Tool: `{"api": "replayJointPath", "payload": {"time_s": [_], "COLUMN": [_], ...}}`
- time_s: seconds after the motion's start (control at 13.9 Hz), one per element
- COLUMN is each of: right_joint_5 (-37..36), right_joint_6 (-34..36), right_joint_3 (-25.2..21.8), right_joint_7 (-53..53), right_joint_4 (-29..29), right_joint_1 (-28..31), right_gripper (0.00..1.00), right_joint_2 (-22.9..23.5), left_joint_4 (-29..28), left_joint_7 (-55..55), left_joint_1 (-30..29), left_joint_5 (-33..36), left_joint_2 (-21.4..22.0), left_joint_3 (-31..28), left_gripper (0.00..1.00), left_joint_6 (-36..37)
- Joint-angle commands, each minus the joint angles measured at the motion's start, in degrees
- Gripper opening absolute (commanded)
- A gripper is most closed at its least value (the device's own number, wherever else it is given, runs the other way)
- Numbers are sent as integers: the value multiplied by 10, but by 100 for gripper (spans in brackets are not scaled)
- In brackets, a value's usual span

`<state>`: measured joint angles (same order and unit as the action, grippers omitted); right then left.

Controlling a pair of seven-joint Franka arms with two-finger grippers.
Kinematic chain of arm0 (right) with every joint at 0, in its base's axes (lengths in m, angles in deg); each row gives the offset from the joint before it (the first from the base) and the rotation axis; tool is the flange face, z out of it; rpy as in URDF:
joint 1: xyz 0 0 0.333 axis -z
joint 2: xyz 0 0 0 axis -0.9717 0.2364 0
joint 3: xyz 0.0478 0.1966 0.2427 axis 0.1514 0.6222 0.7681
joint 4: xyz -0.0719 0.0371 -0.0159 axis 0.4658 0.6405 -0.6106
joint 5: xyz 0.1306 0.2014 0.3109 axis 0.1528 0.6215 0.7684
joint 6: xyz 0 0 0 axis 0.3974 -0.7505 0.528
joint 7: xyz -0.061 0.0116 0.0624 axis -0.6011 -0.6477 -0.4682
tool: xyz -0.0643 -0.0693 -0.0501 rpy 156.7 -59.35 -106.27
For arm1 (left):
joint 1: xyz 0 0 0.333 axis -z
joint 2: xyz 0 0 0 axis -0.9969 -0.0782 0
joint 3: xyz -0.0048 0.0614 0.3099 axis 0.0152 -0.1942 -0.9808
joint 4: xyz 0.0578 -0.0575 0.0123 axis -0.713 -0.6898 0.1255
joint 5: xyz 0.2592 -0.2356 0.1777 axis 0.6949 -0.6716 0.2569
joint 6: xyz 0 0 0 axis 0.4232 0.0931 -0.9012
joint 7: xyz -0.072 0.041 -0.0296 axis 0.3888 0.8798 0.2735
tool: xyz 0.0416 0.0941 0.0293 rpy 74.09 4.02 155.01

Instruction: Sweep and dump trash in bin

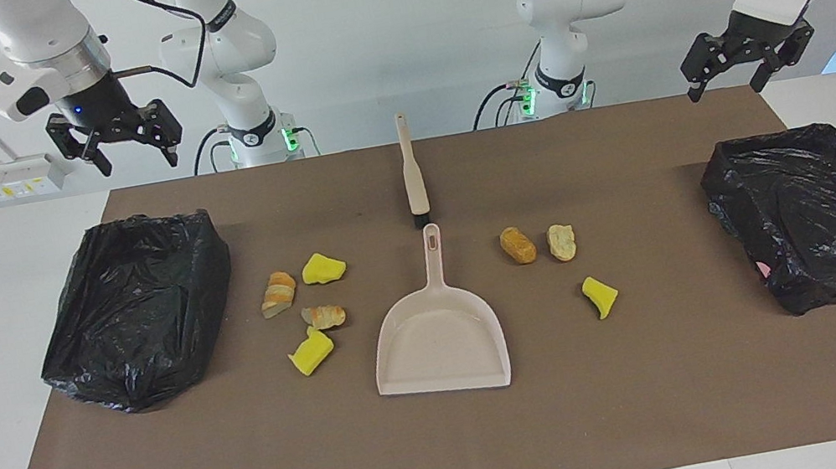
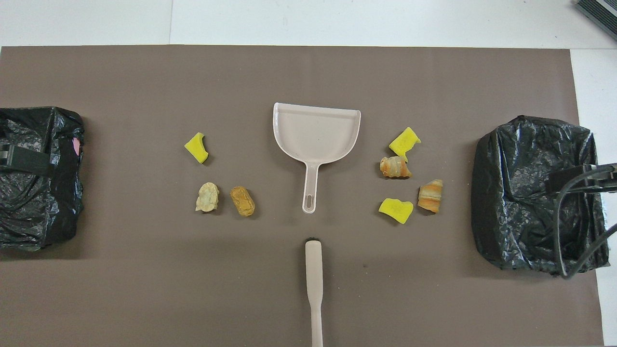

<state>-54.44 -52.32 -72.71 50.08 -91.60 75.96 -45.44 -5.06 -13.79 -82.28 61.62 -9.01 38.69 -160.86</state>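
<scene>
- The right gripper [image 1: 127, 157] hangs high in the air over the bin at the right arm's end of the brown mat [image 1: 454, 449]. Its black fingers point down, spread wide, and they hold nothing.
- The left gripper [image 1: 726, 83] also hangs in the air, over the bin at the left arm's end. It points down, the fingers stand apart, and it is empty too.
- The beige plastic dustpan [image 1: 440, 341] lies flat in the middle of the mat, its handle pointing toward the robots.
- The beige hand brush [image 1: 412, 172] lies nearer to the robots than the dustpan, in one line with the handle, just apart from it.
- The trash is in two groups beside the dustpan. Toward the right arm's end lie two yellow sponge chunks [image 1: 323, 268] and two striped bread-like pieces [image 1: 278, 292]. Toward the left arm's end lie one brown bread-like lump [image 1: 517, 245], one pale lump [image 1: 562, 242] and one more yellow chunk [image 1: 600, 296].
- One bin lined with a black plastic bag [image 1: 137, 307] stands at the right arm's end, another black-lined bin [image 1: 818, 214] at the left arm's end.
- The facing view shows both grippers whole. The overhead view shows only dark parts of the arms over the two bins, and a cable [image 2: 561, 226] hanging over the bin at the right arm's end.
</scene>
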Motion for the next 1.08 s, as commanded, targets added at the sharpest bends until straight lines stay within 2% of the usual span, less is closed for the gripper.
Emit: {"api": "replayJointPath", "payload": {"time_s": [0.0,0.22,0.36,0.57,0.72,0.86,1.01], "right_joint_5": [-5,-6,0,1,2,3,3], "right_joint_6": [-11,-18,-33,-37,-47,-63,-84], "right_joint_3": [3,8,13,14,15,15,16], "right_joint_7": [-7,-5,15,31,54,78,108], "right_joint_4": [-17,-10,4,41,66,74,74], "right_joint_1": [1,-2,-8,-45,-61,-78,-95], "right_gripper": [100,100,100,100,100,100,100], "right_joint_2": [-12,1,21,63,91,110,131], "left_joint_4": [4,2,-22,-90,-153,-205,-249], "left_joint_7": [1,-1,-2,-35,-83,-132,-164], "left_joint_1": [-6,-1,0,-1,-1,0,0], "left_joint_5": [-6,-6,-6,-7,-8,-10,-45], "left_joint_2": [3,6,15,44,69,88,99], "left_joint_3": [5,7,45,104,156,202,236], "left_gripper": [100,100,100,100,100,100,100], "left_joint_6": [-2,-5,-23,-49,-95,-125,-155]}}
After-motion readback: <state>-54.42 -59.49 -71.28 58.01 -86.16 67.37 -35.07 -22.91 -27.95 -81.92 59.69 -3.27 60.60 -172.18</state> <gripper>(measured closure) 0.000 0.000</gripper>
